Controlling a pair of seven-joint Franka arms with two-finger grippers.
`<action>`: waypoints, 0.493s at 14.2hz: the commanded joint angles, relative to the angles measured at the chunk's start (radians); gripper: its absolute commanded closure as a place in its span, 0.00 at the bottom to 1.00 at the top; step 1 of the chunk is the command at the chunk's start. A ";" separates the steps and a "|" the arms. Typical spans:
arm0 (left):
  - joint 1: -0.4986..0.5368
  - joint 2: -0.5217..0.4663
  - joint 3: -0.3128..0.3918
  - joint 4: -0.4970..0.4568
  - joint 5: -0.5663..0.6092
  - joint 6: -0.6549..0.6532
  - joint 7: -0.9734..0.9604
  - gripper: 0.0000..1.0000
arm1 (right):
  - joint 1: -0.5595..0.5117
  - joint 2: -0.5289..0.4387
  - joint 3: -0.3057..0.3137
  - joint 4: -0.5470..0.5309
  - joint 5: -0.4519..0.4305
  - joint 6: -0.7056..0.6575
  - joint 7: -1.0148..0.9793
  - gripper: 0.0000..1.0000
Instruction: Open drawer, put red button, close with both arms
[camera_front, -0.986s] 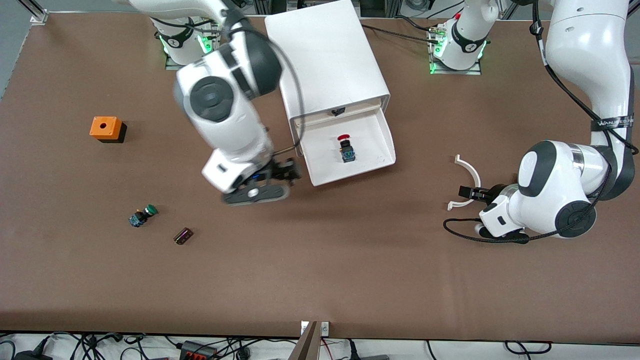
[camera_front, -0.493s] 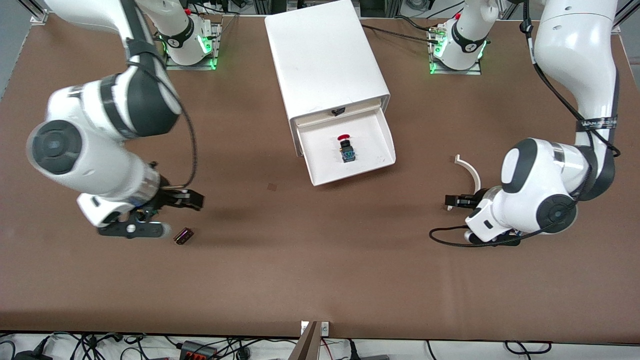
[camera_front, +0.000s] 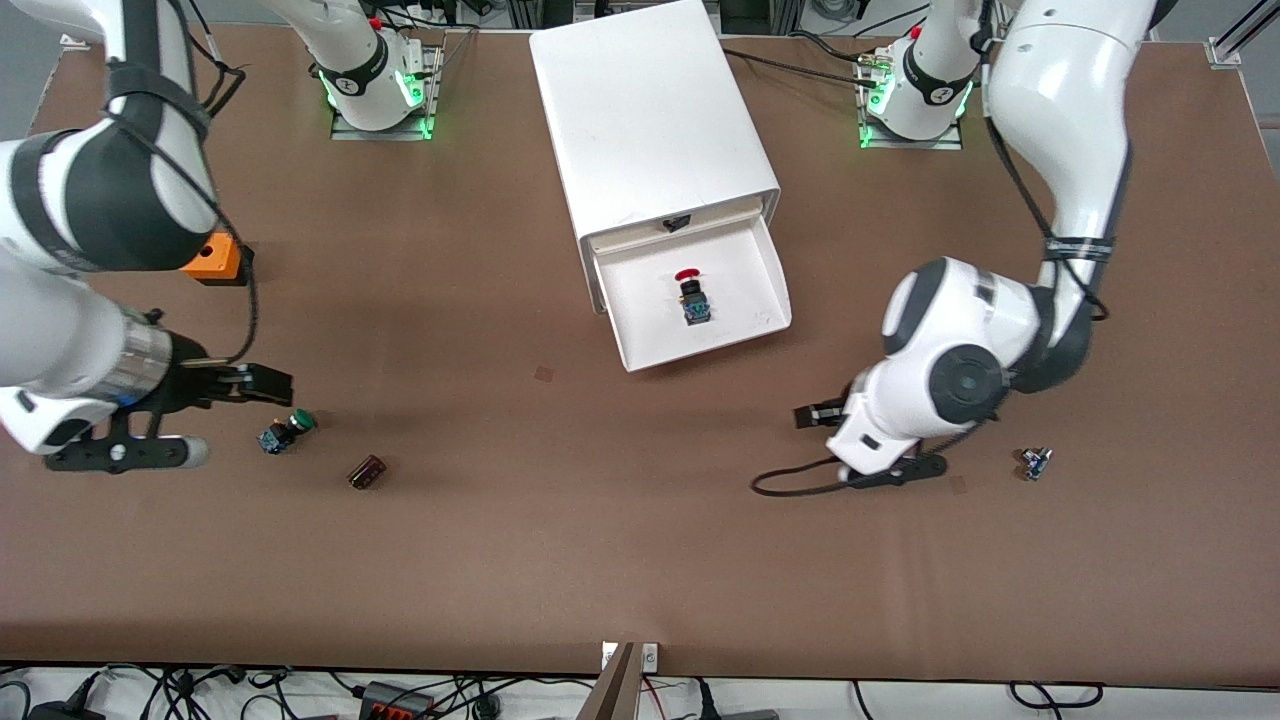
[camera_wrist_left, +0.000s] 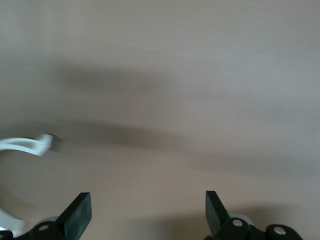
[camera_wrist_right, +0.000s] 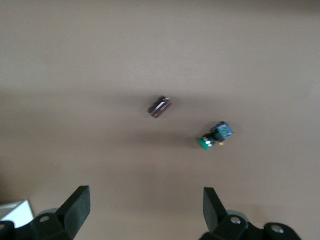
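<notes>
The red button (camera_front: 688, 293) lies in the open drawer (camera_front: 760, 260) of the white cabinet (camera_front: 650, 110). My right gripper (camera_front: 262, 384) is open and empty, high over the table toward the right arm's end, beside the green-capped switch (camera_front: 287, 430). In the right wrist view my right gripper (camera_wrist_right: 145, 205) has its jaws wide apart over bare table, with the green-capped switch (camera_wrist_right: 214, 137) ahead. My left gripper (camera_front: 815, 415) is open and empty over bare table, nearer the front camera than the drawer and toward the left arm's end. It also shows open in the left wrist view (camera_wrist_left: 147, 210).
A small dark part (camera_front: 366, 472) lies near the green-capped switch and shows in the right wrist view (camera_wrist_right: 159, 107). An orange box (camera_front: 215, 258) is half hidden by the right arm. A small blue part (camera_front: 1035, 462) lies by the left arm. A white curved piece (camera_wrist_left: 25, 145) edges the left wrist view.
My right arm swung away from the drawer to its own end of the table. My left arm moved toward the table's middle, covering the white curved piece and uncovering the small blue part.
</notes>
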 joint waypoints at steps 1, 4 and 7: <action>-0.061 -0.005 0.002 -0.020 0.020 0.051 -0.108 0.00 | -0.050 -0.060 0.019 -0.031 -0.010 -0.016 -0.038 0.00; -0.122 0.013 0.002 -0.024 0.018 0.097 -0.221 0.00 | -0.091 -0.166 0.019 -0.129 -0.009 -0.008 -0.041 0.00; -0.159 0.008 0.002 -0.076 0.020 0.107 -0.280 0.00 | -0.148 -0.236 0.046 -0.199 -0.007 -0.011 -0.042 0.00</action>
